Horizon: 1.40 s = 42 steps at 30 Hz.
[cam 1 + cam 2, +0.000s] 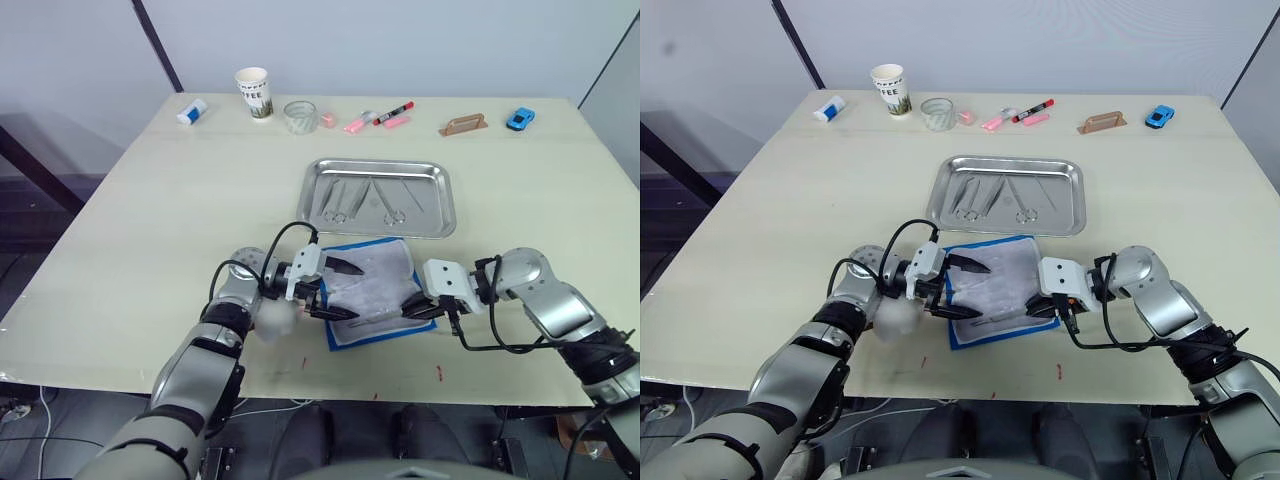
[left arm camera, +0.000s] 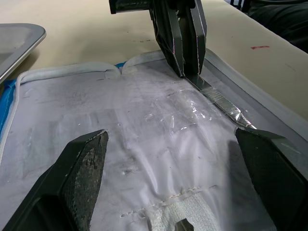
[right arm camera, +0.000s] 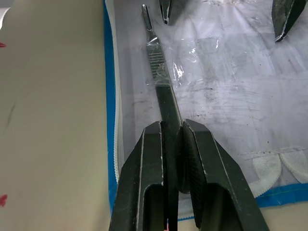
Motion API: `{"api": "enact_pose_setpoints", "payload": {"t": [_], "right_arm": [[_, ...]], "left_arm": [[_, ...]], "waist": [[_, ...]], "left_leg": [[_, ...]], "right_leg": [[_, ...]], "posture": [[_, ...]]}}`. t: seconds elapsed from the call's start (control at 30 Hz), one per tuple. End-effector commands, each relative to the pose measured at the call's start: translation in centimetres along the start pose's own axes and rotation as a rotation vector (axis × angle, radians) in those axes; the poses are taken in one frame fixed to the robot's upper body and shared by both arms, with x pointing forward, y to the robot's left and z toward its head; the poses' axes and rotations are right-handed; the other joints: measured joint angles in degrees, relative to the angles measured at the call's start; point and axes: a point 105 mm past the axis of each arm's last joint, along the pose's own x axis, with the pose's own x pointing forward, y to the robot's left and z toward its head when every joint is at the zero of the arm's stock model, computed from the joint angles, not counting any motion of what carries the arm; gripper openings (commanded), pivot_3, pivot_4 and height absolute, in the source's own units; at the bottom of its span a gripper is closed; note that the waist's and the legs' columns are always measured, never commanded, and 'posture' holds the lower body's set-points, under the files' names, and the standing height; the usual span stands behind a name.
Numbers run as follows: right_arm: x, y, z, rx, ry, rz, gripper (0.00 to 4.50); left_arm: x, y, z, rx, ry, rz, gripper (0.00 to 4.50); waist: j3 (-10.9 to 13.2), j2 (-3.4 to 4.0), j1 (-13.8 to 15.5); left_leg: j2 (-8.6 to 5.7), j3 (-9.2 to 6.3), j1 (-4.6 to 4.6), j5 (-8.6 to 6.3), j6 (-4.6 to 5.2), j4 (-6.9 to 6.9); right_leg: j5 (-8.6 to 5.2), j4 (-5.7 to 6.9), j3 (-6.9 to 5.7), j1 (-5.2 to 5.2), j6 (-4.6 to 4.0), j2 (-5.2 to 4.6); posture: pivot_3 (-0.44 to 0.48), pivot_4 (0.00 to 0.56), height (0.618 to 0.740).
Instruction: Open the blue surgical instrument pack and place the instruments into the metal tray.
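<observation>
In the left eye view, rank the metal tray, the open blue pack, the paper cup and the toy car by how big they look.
1. Metal tray
2. Blue pack, somewhat smaller, though nearer the camera
3. Paper cup
4. Toy car, smallest; cup and car sit farthest away.

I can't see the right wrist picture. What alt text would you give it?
Two black gripper fingers are shut on the handle of a slim silver tool that lies on the pale lining of the opened blue pack. The pack rests on a beige table, and the tips of the other gripper hang spread apart over the lining.
</observation>
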Motion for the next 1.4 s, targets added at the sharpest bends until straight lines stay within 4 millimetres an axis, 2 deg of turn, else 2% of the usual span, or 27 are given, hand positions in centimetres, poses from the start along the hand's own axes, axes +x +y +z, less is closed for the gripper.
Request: {"api": "enact_pose_setpoints", "payload": {"t": [0.03,0.33,0.7,0.87,1.4], "right_arm": [[1.2,1.0,0.2,0.000,0.004,0.035,0.02],[0.9,1.1,1.0,-0.049,0.025,0.019,0.02],[-0.3,0.7,3.2,-0.099,0.054,-0.030,0.02],[-0.6,0.5,3.2,-0.103,0.071,-0.042,0.02],[-2.1,-0.2,3.4,-0.115,0.085,-0.083,0.02]], "left_arm": [[-0.3,-2.2,-2.7,-0.105,0.065,-0.059,4.50],[0.0,-2.2,-2.6,-0.107,0.061,-0.062,4.50],[0.7,-2.8,-2.5,-0.109,0.033,-0.095,4.50],[0.5,-3.4,-3.0,-0.088,0.083,-0.141,4.50],[0.4,-3.6,-3.3,-0.083,0.107,-0.160,4.50]], "waist": [[0.0,0.00,0.0],[0.0,0.00,0.0],[0.0,-0.01,0.1],[0.1,-0.04,0.1],[0.1,-0.08,0.1]], "left_leg": [[0.00,0.00,0.00,0.00,0.00,0.00],[0.00,0.00,0.00,0.00,0.00,0.00],[0.00,0.02,-0.08,0.00,0.00,0.00],[0.00,0.05,-0.11,-0.01,0.00,0.00],[-0.01,0.05,-0.13,-0.01,0.00,-0.01]], "right_leg": [[0.00,0.00,0.00,0.00,0.00,0.00],[0.00,0.00,0.00,0.00,0.00,0.00],[0.00,-0.03,0.00,-0.03,0.00,-0.02],[0.00,-0.10,0.01,-0.04,0.01,-0.05],[-0.01,-0.11,0.00,-0.04,0.01,-0.05]], "posture": [[0.000,0.150,0.718],[0.000,0.150,0.718],[0.000,0.150,0.718],[0.000,0.150,0.718],[0.000,0.150,0.718]]}}
